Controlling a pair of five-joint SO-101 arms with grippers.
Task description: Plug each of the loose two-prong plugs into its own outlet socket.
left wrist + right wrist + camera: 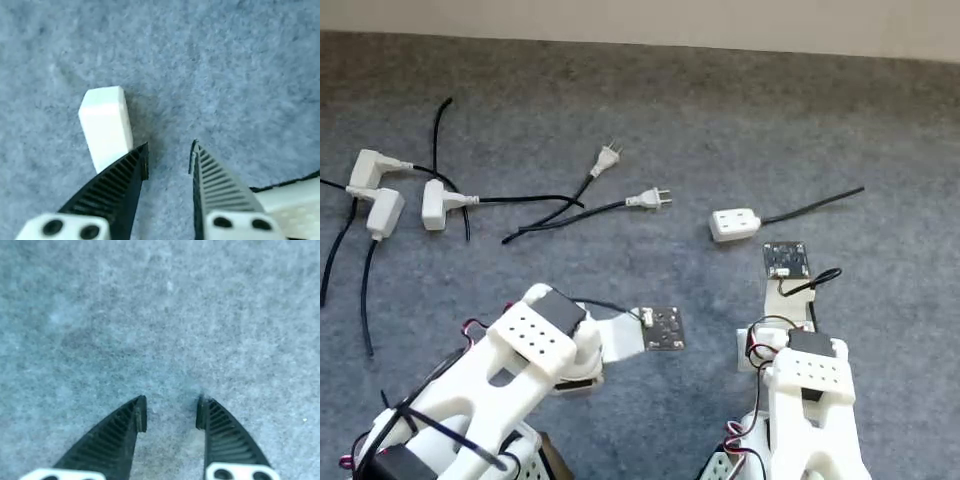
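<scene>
1. Well, no grab yet: left gripper (168, 151) and right gripper (170, 406) both slightly open, empty, over the near carpet (740, 110).
2. Far plug (608, 155) and nearer plug (655, 200) lie loose; outlet socket (734, 223) to their right.
3. Next, likely: reach out, pinch a plug body.

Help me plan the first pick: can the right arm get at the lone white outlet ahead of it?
Probably yes: the outlet lies on open carpet close ahead, nothing between, and the right claw is open.

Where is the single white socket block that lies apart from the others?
In the high view the lone outlet socket lies right of centre on the carpet, just right of the nearest loose plug.
</scene>
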